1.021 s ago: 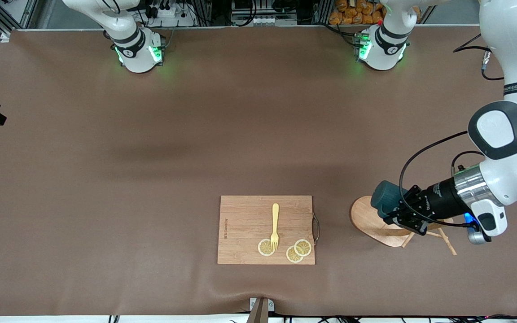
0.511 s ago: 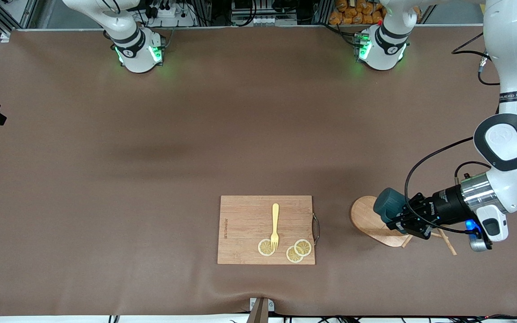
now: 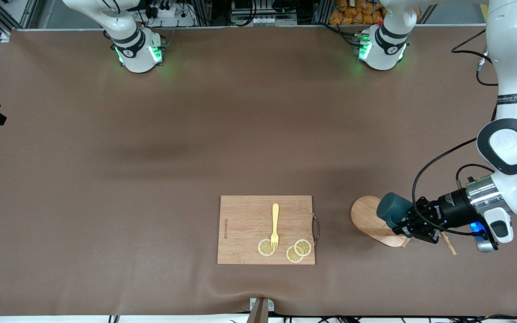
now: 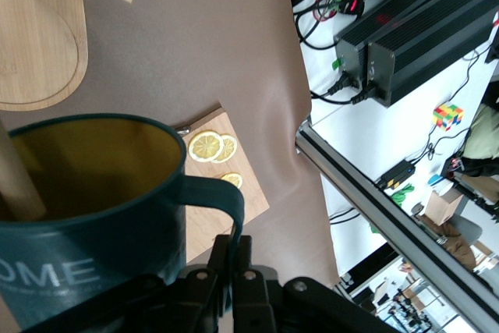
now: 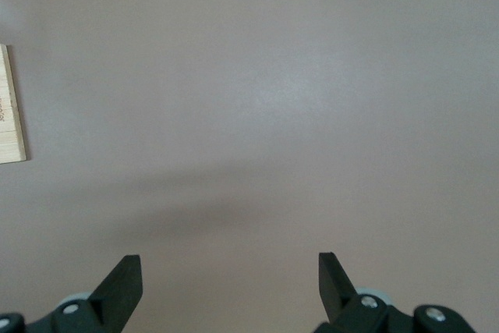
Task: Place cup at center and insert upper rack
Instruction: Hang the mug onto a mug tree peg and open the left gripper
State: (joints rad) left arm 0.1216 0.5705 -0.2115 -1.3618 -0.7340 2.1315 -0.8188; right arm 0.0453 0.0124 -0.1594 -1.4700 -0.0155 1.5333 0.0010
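Note:
The dark teal cup (image 3: 393,210) hangs tipped on its side over the upper rack (image 3: 368,220), which lies on the table with its oval base toward the cutting board. My left gripper (image 3: 409,224) is shut on the cup's loop handle (image 4: 222,196). In the left wrist view the cup (image 4: 93,224) shows its yellowish inside, with a wooden rod (image 4: 17,181) reaching into its mouth, and the rack's base (image 4: 35,44) lies past it. Thin pegs (image 3: 448,242) stick out under the wrist. My right gripper (image 5: 230,271) is open over bare table, its fingertips at the left edge of the front view.
A wooden cutting board (image 3: 240,224) with a metal handle lies near the front edge, carrying a yellow fork (image 3: 275,224) and lemon slices (image 3: 298,250). Its edge (image 5: 9,107) shows in the right wrist view. Brown mat (image 3: 195,157) covers the table.
My left gripper has carried the cup a little along the rack, away from the oval base and toward the left arm's end of the table. The rack, board and right gripper have not moved.

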